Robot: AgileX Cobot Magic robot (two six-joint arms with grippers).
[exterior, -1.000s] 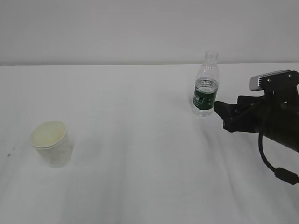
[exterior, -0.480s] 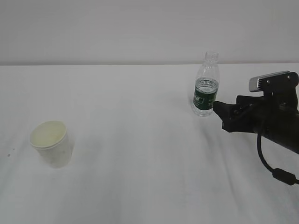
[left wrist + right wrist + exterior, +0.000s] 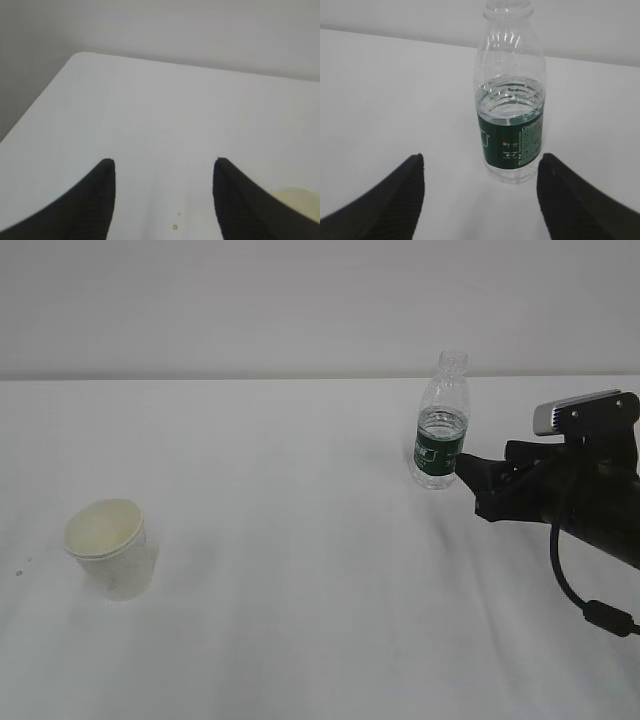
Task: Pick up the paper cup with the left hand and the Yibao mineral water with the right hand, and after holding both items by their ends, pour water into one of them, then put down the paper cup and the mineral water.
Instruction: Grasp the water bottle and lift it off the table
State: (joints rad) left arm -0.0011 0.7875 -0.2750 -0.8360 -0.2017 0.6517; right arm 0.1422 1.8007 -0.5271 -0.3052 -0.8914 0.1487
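Right of centre in exterior frame: Yibao mineral water (image 3: pixel 441 430) upright, capless, about half full; right hand (image 3: pixel 466 472) spread wide, just beside label. Thin plastic likely crushes, spills; grip label band gently. Paper cup (image 3: pixel 108 546) lower left, light, soft. Left hand (image 3: pixel 162 195) spread, empty.

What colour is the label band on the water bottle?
Dark green with small white print, wrapped around the lower body of the Yibao mineral water; the right wrist view shows it best.

One paper cup (image 3: pixel 107 548) and one water bottle (image 3: pixel 441 422) are seen on a single white table (image 3: pixel 300 490). Two grippers are counted: the left (image 3: pixel 162 192) and the right (image 3: pixel 480 192).
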